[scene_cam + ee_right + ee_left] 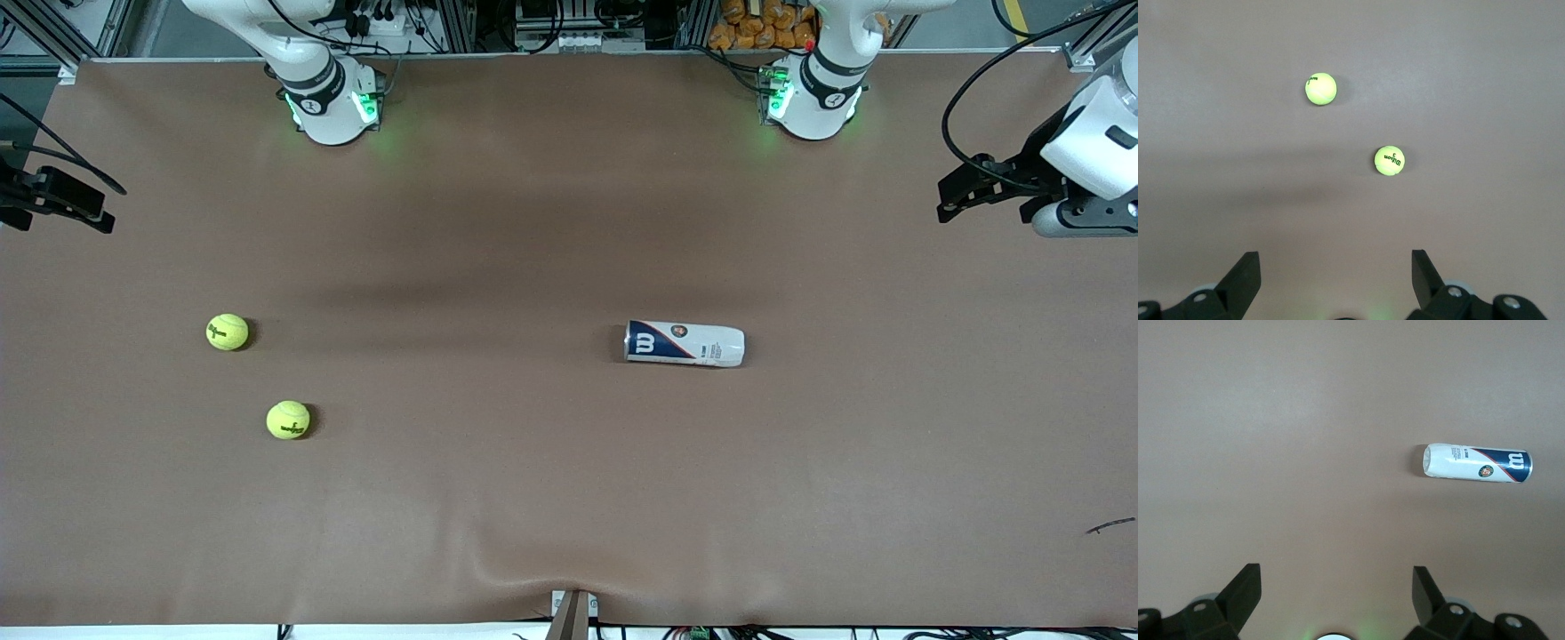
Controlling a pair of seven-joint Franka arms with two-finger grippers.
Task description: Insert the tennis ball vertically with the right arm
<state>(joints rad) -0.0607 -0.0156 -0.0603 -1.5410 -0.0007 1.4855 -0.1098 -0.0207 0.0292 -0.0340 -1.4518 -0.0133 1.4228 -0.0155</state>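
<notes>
- On the brown table: nothing of the task done yet, judging by how things lie.
- Toward the right arm's end: two tennis balls, both loose on the cloth and apart from each other — the farther ball and the nearer ball, the latter lying closer to the front camera.
- Toward the left arm's end: ball can lying on its side, well apart from both balls; no ball seen at its mouth, inside not visible.
- Over the table edge at the right arm's end: right gripper, jaws spread wide and empty, high above both balls.
- Over the table edge at the left arm's end: left gripper, likewise spread wide and holding nothing, the can in its wrist view.
- Left to do, as a judgement: stand the can upright (probably work for the left arm), pick up one ball with the right gripper, carry it over the can's mouth, drop it in from above.
- Whole task ahead; progress at the very start.
</notes>
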